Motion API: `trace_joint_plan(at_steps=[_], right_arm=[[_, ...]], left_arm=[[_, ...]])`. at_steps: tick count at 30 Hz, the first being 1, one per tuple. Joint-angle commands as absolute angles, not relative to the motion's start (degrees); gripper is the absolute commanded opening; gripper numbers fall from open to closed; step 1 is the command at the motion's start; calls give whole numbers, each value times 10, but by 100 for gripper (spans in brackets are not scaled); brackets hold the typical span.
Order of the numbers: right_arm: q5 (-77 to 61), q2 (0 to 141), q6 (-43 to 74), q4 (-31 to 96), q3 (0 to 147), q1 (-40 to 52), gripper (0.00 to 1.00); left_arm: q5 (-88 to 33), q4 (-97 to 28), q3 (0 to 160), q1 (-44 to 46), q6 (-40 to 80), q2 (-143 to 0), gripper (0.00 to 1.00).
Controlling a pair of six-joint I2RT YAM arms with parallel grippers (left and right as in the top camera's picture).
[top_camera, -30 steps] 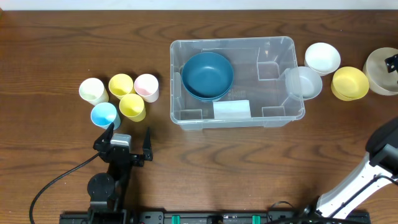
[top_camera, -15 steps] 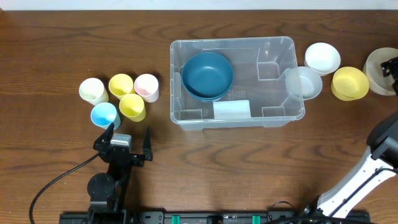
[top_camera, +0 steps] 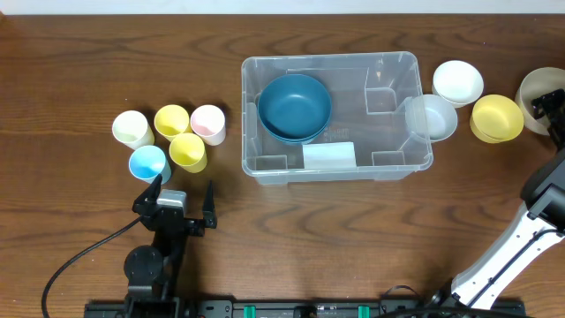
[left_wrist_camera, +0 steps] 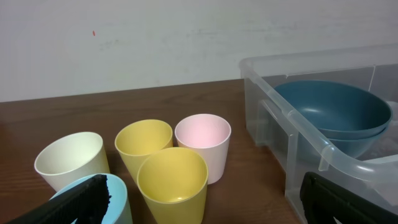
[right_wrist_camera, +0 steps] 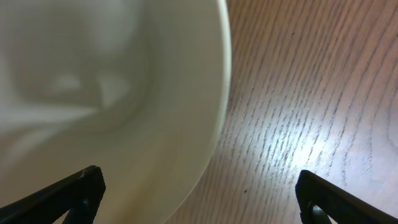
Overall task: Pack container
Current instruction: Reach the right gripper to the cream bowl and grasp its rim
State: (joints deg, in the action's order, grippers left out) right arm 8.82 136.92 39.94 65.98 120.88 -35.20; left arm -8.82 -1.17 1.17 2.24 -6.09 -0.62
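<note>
One clear plastic container point(top_camera: 402, 62) sits in the middle of the frame, with one pale label point(top_camera: 329, 155) on its floor. Two dark blue bowls point(top_camera: 295, 104) are stacked at its left end. To its right are four single bowls: a translucent bowl point(top_camera: 433, 117), a white bowl point(top_camera: 457, 82), a yellow bowl point(top_camera: 496, 118) and a beige bowl point(top_camera: 530, 93). At the left are five cups: a cream cup point(top_camera: 132, 129), a pink cup point(top_camera: 208, 124), a light blue cup point(top_camera: 148, 163), an upper yellow cup point(top_camera: 171, 120) and a lower yellow cup point(top_camera: 188, 151).
</note>
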Motion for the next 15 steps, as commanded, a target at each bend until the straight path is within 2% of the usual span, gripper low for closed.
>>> trace_joint_plan(at_steps=[1, 3, 6, 10, 14, 15], right_arm=[[96, 1397, 389, 662, 1209, -360, 99], [96, 1398, 389, 662, 1209, -364, 97], [96, 1398, 392, 662, 1209, -371, 79], [96, 1398, 398, 666, 1209, -386, 46], [97, 1397, 398, 674, 1211, -406, 6], [97, 1396, 398, 678, 1213, -413, 1]], left_arm=[[-99, -32, 2, 19, -66, -3, 98], [-99, -32, 2, 19, -66, -3, 98], [-99, -32, 2, 19, -66, -3, 98], [-99, -32, 2, 19, -66, -3, 98], [-99, -32, 2, 19, -66, -3, 98], [-99, -32, 2, 19, -66, -3, 98]])
